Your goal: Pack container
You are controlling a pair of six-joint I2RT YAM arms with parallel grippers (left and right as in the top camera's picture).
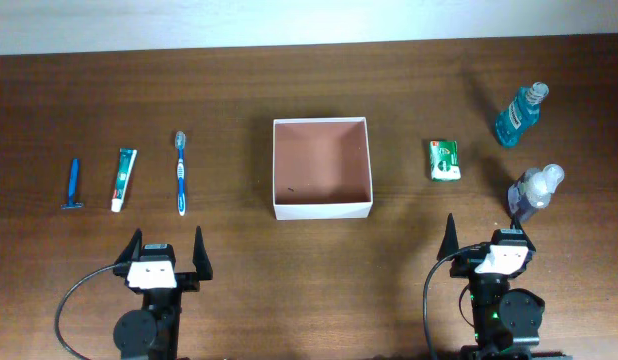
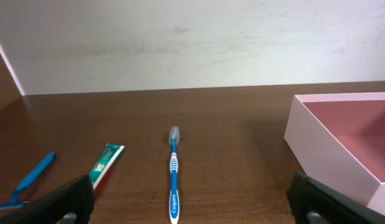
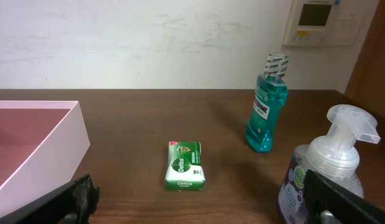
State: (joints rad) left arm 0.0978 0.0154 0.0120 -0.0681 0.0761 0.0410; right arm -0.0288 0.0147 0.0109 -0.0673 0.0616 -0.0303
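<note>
Nothing is packed: the container [image 1: 323, 209] at centre frame sits empty; toothbrush [image 1: 181, 175] and green packet [image 1: 445, 160] lie outside it; left gripper [image 1: 167, 238] and right gripper [image 1: 489, 236] gape, holding nothing.

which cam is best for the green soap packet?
Right wrist: the green soap packet lies close and unblocked, label readable. Overhead shows it small, right of the container. Left wrist misses it.

The container [image 1: 323, 209] sits mid-table, and to its left the razor [image 1: 73, 184], toothpaste tube [image 1: 123, 178] and toothbrush [image 1: 181, 172] lie side by side, well apart from it, while to its right comes the soap packet [image 1: 445, 159], then the mouthwash bottle [image 1: 519, 114] standing behind the pump bottle [image 1: 535, 192].
</note>
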